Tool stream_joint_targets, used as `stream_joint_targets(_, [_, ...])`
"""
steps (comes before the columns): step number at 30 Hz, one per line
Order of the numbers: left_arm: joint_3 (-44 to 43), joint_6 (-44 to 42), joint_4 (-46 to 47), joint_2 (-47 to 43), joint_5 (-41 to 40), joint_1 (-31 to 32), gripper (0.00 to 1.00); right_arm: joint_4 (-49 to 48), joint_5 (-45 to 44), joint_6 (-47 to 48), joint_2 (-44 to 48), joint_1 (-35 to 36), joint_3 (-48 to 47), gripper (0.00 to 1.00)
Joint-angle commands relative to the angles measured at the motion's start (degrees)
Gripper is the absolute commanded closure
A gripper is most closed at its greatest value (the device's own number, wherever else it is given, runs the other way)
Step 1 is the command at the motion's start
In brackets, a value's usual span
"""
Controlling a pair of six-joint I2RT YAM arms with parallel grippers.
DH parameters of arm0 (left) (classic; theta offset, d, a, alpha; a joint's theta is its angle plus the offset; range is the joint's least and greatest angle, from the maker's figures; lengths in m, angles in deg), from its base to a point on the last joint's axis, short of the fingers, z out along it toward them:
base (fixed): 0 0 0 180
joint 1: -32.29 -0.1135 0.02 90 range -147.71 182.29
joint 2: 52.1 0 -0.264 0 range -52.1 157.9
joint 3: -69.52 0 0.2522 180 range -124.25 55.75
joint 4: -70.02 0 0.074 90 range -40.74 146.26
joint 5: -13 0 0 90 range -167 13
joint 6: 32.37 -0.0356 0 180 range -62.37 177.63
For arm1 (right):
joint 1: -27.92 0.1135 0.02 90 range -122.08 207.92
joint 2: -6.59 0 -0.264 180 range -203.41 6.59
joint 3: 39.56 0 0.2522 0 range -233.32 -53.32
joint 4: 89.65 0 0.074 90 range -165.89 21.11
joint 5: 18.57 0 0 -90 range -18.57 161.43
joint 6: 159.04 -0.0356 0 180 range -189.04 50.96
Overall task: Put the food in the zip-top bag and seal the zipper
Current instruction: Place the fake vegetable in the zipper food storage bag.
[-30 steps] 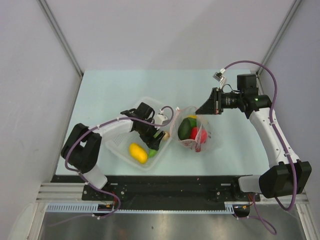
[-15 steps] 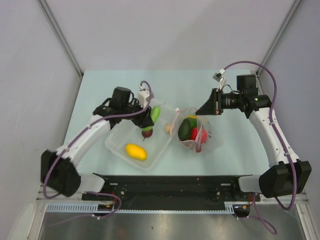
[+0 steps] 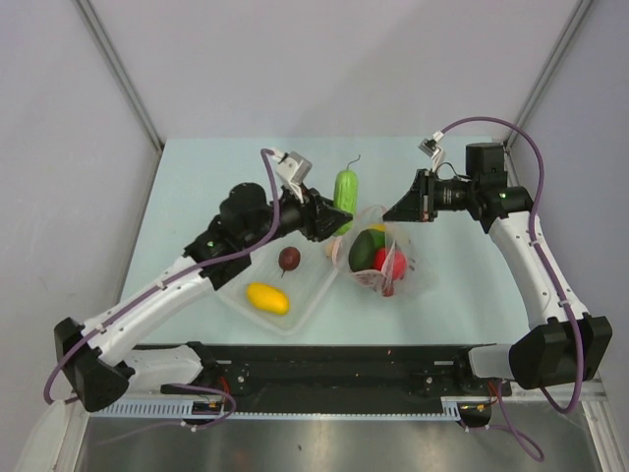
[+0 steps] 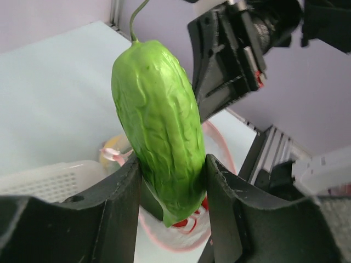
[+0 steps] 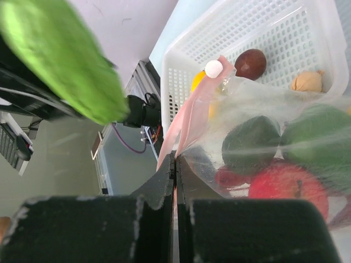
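- Tabletop (image 3: 216, 167): pale blue-green, and it carries the basket and the bag side by side.
- Basket (image 3: 310, 300): white mesh plastic, on the left, touching the bag's left side.
- Bag (image 3: 415, 267): clear, crinkly plastic, standing with its mouth up and open, just right of the basket.
- Left claw (image 4: 173, 183): it grasps the cucumber by its lower end, one finger on each side, raised above the basket's far right corner.
- Right claw (image 5: 175, 164): clenched on the bag's far mouth edge, with the pink strip pinched between its fingers, holding the mouth up.
- Cucumber (image 4: 159, 126): glossy bright green with wrinkled skin and a thin curved stem at the top. It is held nearly upright in the air, just left of the bag's mouth and not inside.
- Zipper (image 5: 189, 118): a thin pale pink strip along the mouth with a small white knob at one end, unsealed.
- Pepper (image 3: 366, 252) and tomato (image 3: 393, 264): one green and one red, lying inside the bag and touching.
- Yellow piece (image 3: 267, 298): oval, in the basket's near part.
- Plum (image 3: 289, 259): dark red-brown, in the basket's middle.
- Mushroom (image 5: 307, 81): beige, in the basket beside the bag.
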Motion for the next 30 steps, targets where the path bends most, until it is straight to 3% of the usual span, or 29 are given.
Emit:
stream_joint_targets(1, [4.5, 10.4, 11.3, 1.8, -13.7, 4.8, 0.68, -4.9, 1.6, -2.8, 1.7, 0.5, -0.6, 1.00])
stream_joint_targets(6, [5.6, 13.2, 14.4, 5.2, -20.2, 10.2, 0.70, -6.1, 1.8, -4.2, 1.9, 0.5, -0.3, 1.00])
stream_joint_targets(12, [7.4, 15.7, 8.0, 5.6, -17.0, 13.0, 0.52, -8.4, 2.8, -6.9, 1.5, 0.1, -0.5, 1.00])
stream_joint_targets(13, [6.7, 15.2, 6.4, 5.5, -11.4, 13.0, 0.45, -9.1, 2.9, -7.3, 1.7, 0.0, -0.5, 1.00])
stream_joint_targets(14, [6.0, 13.8, 4.2, 5.2, -10.1, 13.0, 0.39, -9.3, 3.0, -7.8, 1.9, -0.3, -0.5, 1.00])
stream_joint_targets(17, [3.8, 7.6, -3.8, 3.2, -9.3, 12.4, 0.04, -10.1, 4.2, -8.3, 2.3, -0.8, -0.2, 1.00])
stream_joint_targets(18, [3.5, 5.6, -5.9, 1.6, -8.8, 12.0, 0.00, -10.1, 4.9, -8.3, 2.4, -0.9, -0.1, 1.00])
stream_joint_targets(24, [1.7, -14.3, -10.3, -4.0, -0.9, 3.4, 0.06, -9.5, 6.1, -5.7, 3.8, -1.3, 0.8, 1.00])
stream_joint_targets(27, [-3.4, -30.8, -19.2, -3.0, 7.9, 0.6, 0.06, -7.0, 6.5, -3.4, 4.1, -1.1, 0.8, 1.00])
stream_joint_targets(28, [-5.5, -44.1, -22.2, -3.0, 11.2, 0.4, 0.06, -6.1, 6.5, -1.2, 4.2, -1.1, 0.6, 1.00])
stream_joint_targets(30, [-6.1, -57.6, -29.9, -3.6, 17.4, 0.5, 0.06, -4.3, 6.4, 0.3, 4.2, -0.9, 0.5, 1.00])
